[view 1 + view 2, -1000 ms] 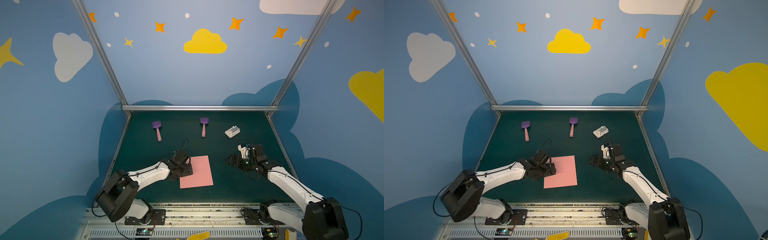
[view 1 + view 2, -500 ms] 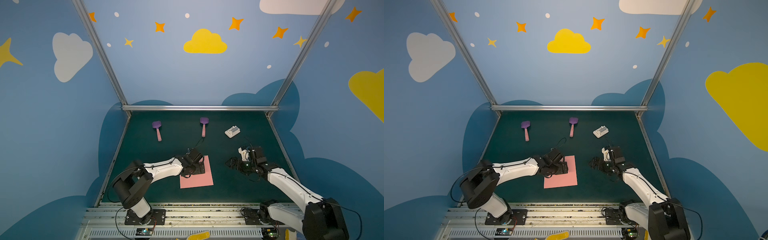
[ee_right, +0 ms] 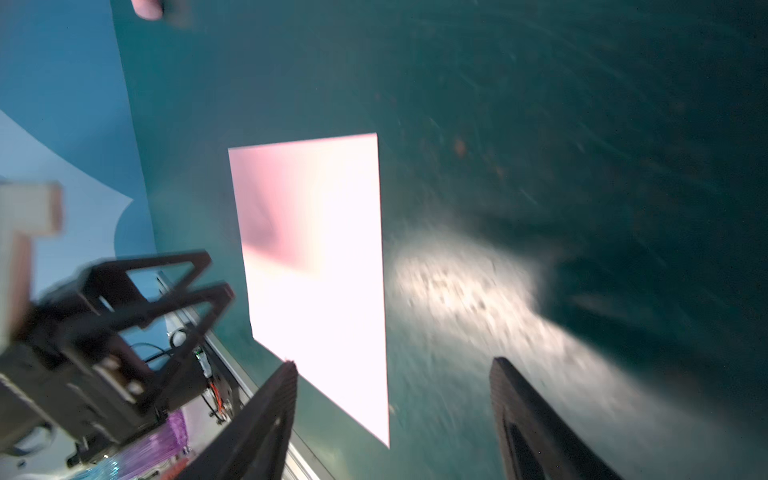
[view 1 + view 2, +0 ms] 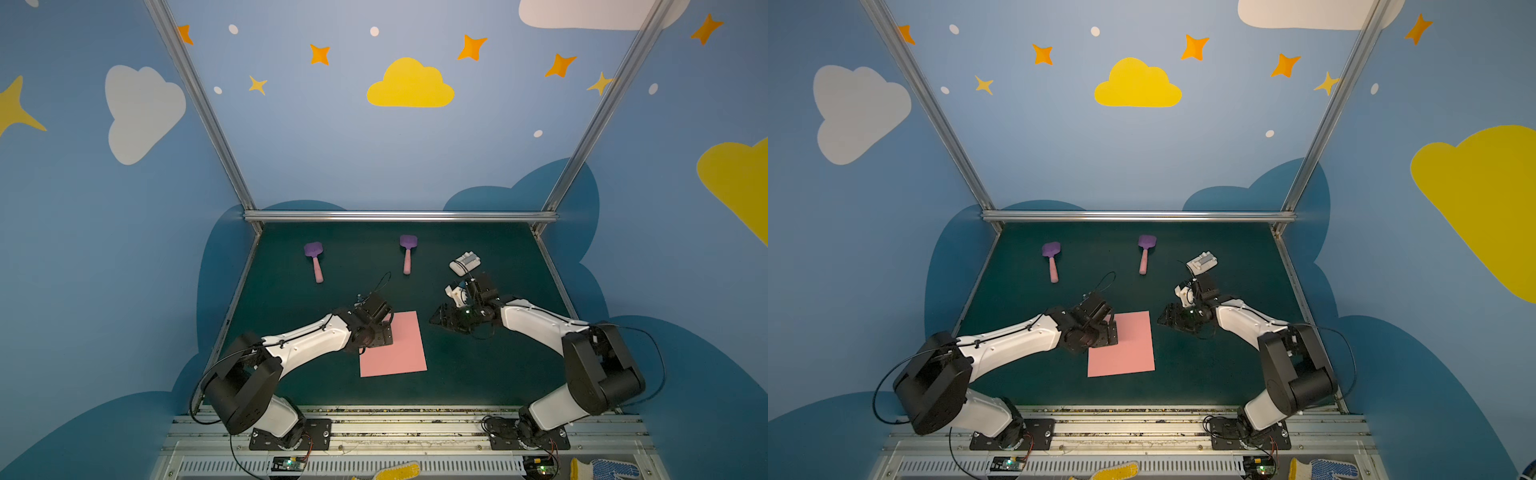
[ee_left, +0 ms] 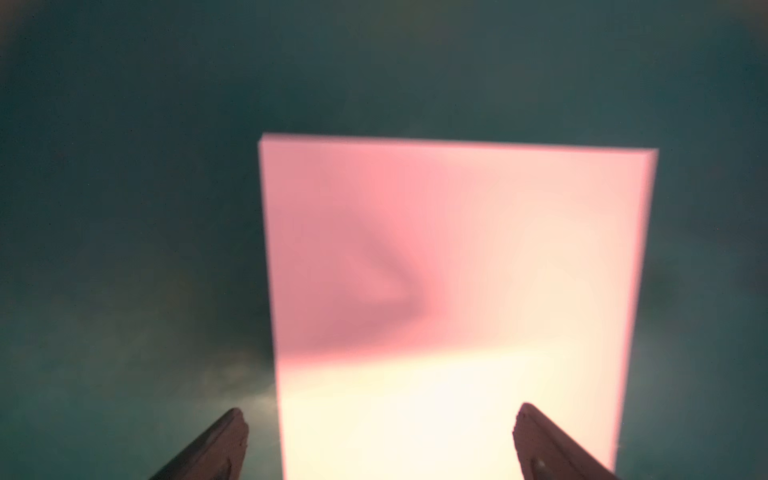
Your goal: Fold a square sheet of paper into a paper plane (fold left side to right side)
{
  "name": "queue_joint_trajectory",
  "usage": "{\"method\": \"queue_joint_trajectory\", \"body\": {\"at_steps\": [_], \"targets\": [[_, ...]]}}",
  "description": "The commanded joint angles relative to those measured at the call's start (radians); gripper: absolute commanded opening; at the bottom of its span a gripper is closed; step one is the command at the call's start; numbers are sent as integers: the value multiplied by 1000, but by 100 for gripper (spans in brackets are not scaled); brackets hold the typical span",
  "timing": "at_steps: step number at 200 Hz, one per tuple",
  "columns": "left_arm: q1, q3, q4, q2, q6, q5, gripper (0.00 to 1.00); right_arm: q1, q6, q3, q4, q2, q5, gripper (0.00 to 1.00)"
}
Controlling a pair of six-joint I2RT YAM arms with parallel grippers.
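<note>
Left pincer (image 4: pixel 385 334) moved over sheet's (image 4: pixel 401 351) far-left corner; most of the sheet lies rightward.

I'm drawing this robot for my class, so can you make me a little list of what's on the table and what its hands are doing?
Paper: one pink sheet, flat on the green mat
Left gripper: open, over the sheet's left edge
Right gripper: open, empty, right of the sheet
Farther back: two purple spatulas, one white block
Folds: none visible
</note>
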Motion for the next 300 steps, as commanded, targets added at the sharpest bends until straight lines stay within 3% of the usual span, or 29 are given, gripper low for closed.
{"method": "queue_joint_trajectory", "body": {"at_steps": [1, 63, 137, 226, 300], "targets": [[0, -51, 71, -28, -19, 56, 100, 24, -47, 91, -14, 94, -17, 64], [1, -115, 151, -41, -3, 90, 100, 57, -85, 307, -62, 312, 7, 55], [3, -146, 216, -15, 3, 114, 100, 91, -144, 356, -82, 411, 18, 50], [5, -194, 295, 63, -11, 138, 100, 165, -79, 178, 56, 352, -32, 50], [4, -219, 306, 55, -16, 135, 100, 100, -108, 99, 34, 244, 86, 54]]}}
